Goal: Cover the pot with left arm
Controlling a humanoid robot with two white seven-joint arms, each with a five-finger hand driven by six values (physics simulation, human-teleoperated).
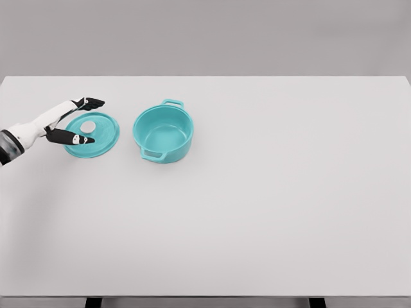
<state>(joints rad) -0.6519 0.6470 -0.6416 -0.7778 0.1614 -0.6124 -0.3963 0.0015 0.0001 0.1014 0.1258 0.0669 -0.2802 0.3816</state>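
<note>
One teal lid [96, 136] lies flat just left of the open pot [163, 133], my left hand [76, 120] spread over its edge, gripping nothing — it looks stiff, light and smooth, so I would pinch the pale centre knob [88, 126].

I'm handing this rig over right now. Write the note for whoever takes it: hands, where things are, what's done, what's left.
Left hand: open, fingers spread over the left edge of the round teal lid, no grasp.
Right arm: out of view.
Lid lies flat on the white table, just left of the teal two-handled pot, apart from it.
Pot stands upright, open, empty.
Done: hand is at the lid.
Left: grasp lid, lift, set it on the pot.
</note>
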